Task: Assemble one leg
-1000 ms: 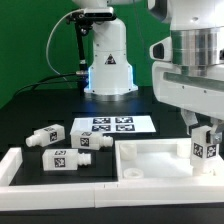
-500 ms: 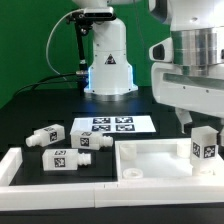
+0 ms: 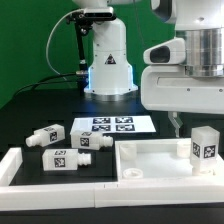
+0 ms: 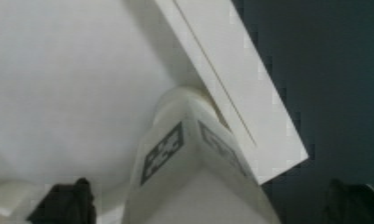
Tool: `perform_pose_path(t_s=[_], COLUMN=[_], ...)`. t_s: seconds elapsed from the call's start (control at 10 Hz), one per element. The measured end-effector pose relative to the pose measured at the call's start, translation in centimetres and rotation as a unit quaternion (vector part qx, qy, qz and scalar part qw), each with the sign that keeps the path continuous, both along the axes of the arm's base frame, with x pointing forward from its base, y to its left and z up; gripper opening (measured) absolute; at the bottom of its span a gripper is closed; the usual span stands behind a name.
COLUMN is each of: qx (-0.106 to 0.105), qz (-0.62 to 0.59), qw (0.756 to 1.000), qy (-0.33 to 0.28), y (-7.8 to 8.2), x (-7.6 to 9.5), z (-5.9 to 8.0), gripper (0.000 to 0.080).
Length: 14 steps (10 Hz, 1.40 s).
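Observation:
One leg [image 3: 204,145] stands upright on the corner of the large white panel [image 3: 150,162] at the exterior view's right, its marker tag facing the camera. My gripper [image 3: 200,119] hangs just above the leg and is open, holding nothing. One dark fingertip [image 3: 176,123] shows beside the leg's top. In the wrist view the leg [image 4: 193,150] lies below and between the two spread fingers [image 4: 68,202] of my gripper [image 4: 210,205], on the panel [image 4: 77,90]. Three more legs lie at the left [image 3: 45,135], [image 3: 88,141], [image 3: 58,158].
The marker board [image 3: 112,126] lies flat behind the panel. The robot base [image 3: 108,62] stands at the back. A white rimmed part [image 3: 14,166] lies along the front left. The table is black.
The gripper has let go of the leg. The leg stays upright on the panel's corner.

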State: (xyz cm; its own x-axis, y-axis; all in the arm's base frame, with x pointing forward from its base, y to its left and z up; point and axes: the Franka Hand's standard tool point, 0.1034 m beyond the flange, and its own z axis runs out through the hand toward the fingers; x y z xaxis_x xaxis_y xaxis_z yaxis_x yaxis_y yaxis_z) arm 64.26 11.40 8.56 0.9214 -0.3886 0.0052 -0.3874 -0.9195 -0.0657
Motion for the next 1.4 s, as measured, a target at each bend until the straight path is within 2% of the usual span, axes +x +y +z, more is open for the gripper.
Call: perform_pose_path(t_s=[0.2, 0.4, 0.5, 0.6, 0.7, 0.8, 1.0, 1.1, 1.3, 1.4], qx=[-0.013, -0.012, -0.012, -0.010, -0.010, -0.010, -0.010, -0.004, 0.023, 0.038], qz=[0.189, 0.215, 0.207, 0.188, 0.161, 0.117, -0.026, -0.119, -0.293, -0.390], qw=[0.982, 0.977, 0.978, 0.982, 0.987, 0.993, 0.999, 0.993, 0.956, 0.920], qy=[-0.007, -0.007, -0.006, -0.005, -0.004, -0.005, -0.015, -0.018, -0.018, -0.013], y=[0.8, 0.8, 0.9, 0.9, 0.8, 0.5, 0.1, 0.1, 0.0, 0.0], x=[-0.2, -0.3, -0.3, -0.3, -0.3, -0.2, -0.2, -0.1, -0.2, -0.3], z=[-0.2, -0.3, -0.3, -0.3, -0.3, -0.4, -0.6, -0.7, -0.7, -0.8], gripper=[0.0649, 0.0649, 0.0560, 0.0378, 0.0378, 0.0298, 0.0298, 0.0293, 0.0293, 0.0293])
